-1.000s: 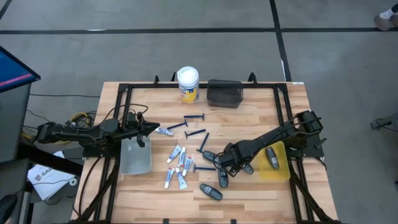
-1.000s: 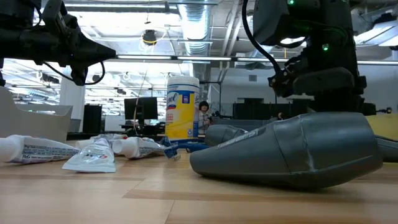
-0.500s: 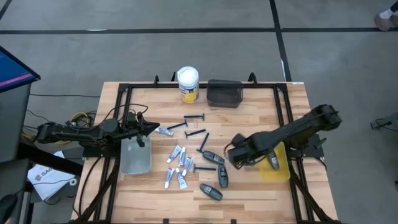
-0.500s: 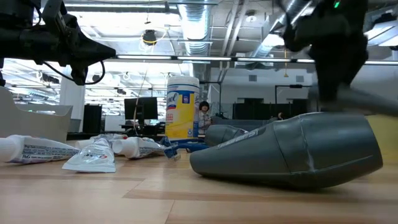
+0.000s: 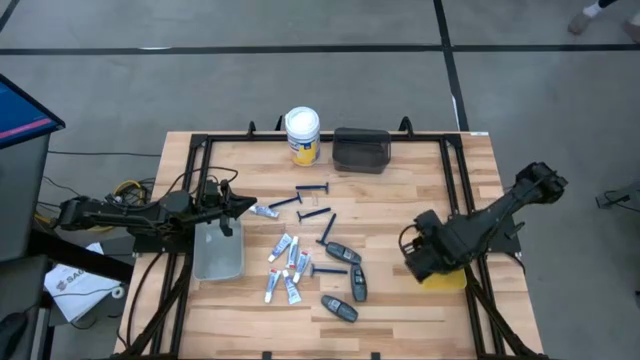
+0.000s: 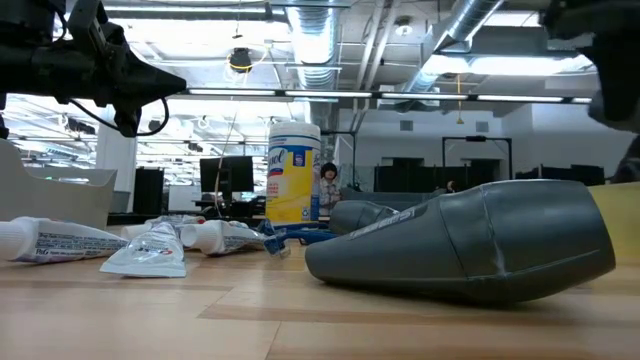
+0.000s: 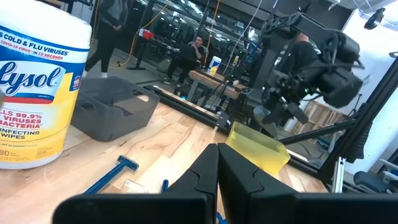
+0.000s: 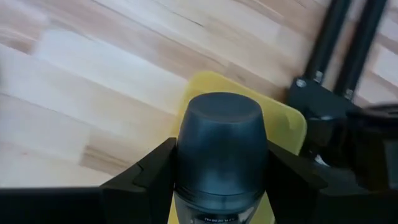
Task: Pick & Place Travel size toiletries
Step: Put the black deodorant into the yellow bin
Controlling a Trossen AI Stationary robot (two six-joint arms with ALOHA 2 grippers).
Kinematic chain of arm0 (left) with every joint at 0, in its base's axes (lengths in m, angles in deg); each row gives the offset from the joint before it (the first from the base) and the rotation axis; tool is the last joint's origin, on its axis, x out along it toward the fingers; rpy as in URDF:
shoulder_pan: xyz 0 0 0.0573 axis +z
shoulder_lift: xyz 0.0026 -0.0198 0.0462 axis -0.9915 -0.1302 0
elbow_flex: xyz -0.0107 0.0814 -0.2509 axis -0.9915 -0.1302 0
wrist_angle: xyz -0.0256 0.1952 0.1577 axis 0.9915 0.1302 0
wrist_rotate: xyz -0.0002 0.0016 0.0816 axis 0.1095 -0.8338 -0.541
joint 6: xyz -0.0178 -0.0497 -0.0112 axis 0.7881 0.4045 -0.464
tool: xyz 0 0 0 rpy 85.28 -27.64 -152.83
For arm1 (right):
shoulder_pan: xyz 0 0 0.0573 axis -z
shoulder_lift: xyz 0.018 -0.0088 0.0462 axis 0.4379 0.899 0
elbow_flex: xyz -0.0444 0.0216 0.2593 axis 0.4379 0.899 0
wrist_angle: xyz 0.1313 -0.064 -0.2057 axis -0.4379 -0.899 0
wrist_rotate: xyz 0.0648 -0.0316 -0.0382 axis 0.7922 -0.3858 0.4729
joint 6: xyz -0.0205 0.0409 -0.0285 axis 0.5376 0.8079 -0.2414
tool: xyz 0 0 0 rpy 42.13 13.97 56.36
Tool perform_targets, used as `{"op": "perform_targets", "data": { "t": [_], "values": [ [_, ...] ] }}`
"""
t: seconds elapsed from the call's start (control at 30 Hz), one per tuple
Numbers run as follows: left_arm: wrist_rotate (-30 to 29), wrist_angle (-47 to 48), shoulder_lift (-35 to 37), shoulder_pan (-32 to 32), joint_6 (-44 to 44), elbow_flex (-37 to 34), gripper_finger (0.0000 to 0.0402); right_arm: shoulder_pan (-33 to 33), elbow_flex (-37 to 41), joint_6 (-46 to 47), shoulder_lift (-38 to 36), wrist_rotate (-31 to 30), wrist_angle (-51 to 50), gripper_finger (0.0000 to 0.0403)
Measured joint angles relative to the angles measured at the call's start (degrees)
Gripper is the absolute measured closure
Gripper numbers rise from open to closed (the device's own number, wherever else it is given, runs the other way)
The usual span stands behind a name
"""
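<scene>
**Carrying a grey pod over the yellow tray**

Holding a dark grey pod [image 8: 219,149] between its fingers, the right pincer [image 5: 424,257] hangs over the far end of the yellow tray [image 8: 286,127] at the right side of the tabletop [image 5: 400,200]. The pod points down at the tray floor, held around its body.

The likely slip is a release too close to the tray's edge: the rounded pod could strike the rim and roll out onto the wood, or tip against the black frame beside it. A release from too high could make it bounce.

Other toiletries wait mid-table: three more pods [image 5: 340,252], small tubes [image 5: 285,250] and blue razors [image 5: 312,190], all well apart from the tray.

The left pincer [image 5: 240,204] is closed on nothing and waits above the clear tray [image 5: 218,258] on the left.
</scene>
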Motion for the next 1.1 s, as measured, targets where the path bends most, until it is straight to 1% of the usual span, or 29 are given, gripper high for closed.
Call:
{"op": "perform_targets", "data": {
  "t": [0.17,0.37,0.5,0.67,0.83,0.97,1.1],
  "values": [
    [0.0,0.0,0.0,0.0,0.0,0.0,0.0401,-3.6,3.0,6.1,3.5,4.0,-0.6,0.0210],
    [0.0,0.0,0.0,0.0,0.0,0.0,0.0401,-6.1,5.7,10.2,5.0,8.2,0.3,0.0208],
    [0.0,0.0,0.0,0.0,0.0,0.0,0.0401,-7.7,7.6,13.4,5.0,8.6,2.2,0.0203],
    [0.0,0.0,0.0,0.0,0.0,0.0,0.0401,-8.9,8.5,14.8,5.0,8.6,4.2,0.0203],
    [0.0,0.0,0.0,0.0,0.0,0.0,0.0401,-9.9,9.7,17.3,5.0,9.2,4.2,0.0197],
    [0.0,-0.1,0.0,0.0,0.0,0.0,0.0401,-10.0,11.2,17.5,5.0,10.9,5.6,0.0186],
    [0.0,-0.1,0.0,0.0,0.0,0.0,0.0401,-10.0,11.8,17.5,5.0,11.4,6.0,0.0188]
  ]
}}
